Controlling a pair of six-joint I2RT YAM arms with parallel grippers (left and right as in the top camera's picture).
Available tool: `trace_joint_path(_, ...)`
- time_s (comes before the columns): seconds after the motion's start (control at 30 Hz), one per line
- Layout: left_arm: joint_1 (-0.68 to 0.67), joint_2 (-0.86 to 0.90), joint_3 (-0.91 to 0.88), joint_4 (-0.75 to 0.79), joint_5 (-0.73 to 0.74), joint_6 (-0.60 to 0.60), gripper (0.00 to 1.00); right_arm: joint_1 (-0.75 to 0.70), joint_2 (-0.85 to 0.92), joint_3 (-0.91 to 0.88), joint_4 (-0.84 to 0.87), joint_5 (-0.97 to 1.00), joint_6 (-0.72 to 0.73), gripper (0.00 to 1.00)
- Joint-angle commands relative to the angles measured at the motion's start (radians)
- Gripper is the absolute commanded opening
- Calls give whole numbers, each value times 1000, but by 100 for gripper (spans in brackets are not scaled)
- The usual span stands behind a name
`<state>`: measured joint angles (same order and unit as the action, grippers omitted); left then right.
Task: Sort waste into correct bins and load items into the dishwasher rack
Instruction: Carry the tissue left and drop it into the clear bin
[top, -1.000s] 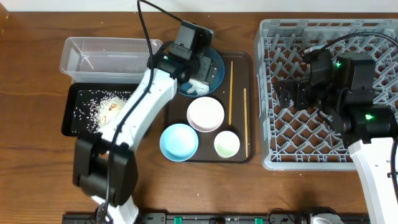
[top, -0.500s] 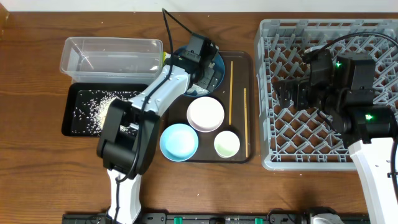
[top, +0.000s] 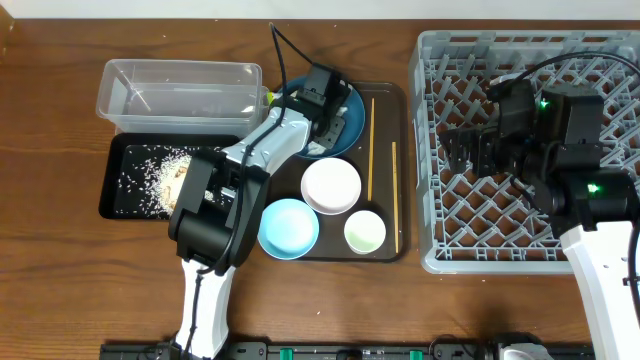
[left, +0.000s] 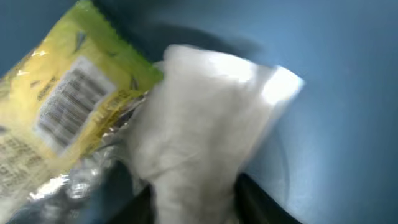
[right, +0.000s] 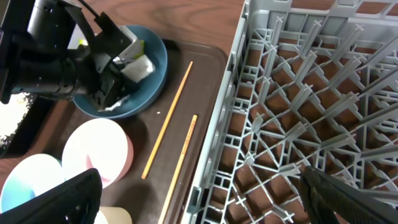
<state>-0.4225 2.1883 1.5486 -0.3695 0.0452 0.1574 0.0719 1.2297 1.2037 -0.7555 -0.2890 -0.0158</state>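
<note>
Since the earlier frame the left arm has folded in, its elbow now higher in the overhead view beside the black tray (top: 115, 170). The left gripper (top: 325, 110) is still over the dark blue plate (top: 347, 128) at upper centre. The plate sits on the brown serving tray (top: 388, 115) with the white bowl (top: 331, 184), light blue bowl (top: 289, 226), pale green cup (top: 365, 231) and two chopsticks (top: 372, 150). Rice scraps (top: 150, 170) lie in the black tray, just below the clear tub (top: 150, 90), at upper left on the wooden surface (top: 60, 260). The right gripper (top: 462, 150) hangs over the grey dishwasher rack (top: 440, 235) at right.

In the left wrist view, the crumpled white tissue (left: 205, 124) fills the centre. The dark fingers at the bottom edge are drawn in against it on both sides. The yellow-green wrapper (left: 68, 112) lies touching it at left, both on the plate.

In the right wrist view, the right gripper's fingers stand wide apart at the lower corners, holding nothing. The rack is at right and the plate at upper left.
</note>
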Motion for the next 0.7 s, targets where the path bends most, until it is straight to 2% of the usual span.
trace_joint_path(0.0,3,14,6,-1,-9,2,23,5,1,24,0,5,-16,99)
trace_joint_path(0.1,3,-2,6,-2,-9,-35,11,5,1,24,0,5,-16,99)
trace_joint_path(0.2,9,-48,8,-3,-9,-108,6,5,1,24,0,5,-16,99)
trace_joint_path(0.4,27,-222,8,-22,-8,-245,6,5,1,24,0,16,-16,99)
trace_joint_path(0.67,62,-431,8,-74,-9,-246,6,6,1,24,0,16,-16,99)
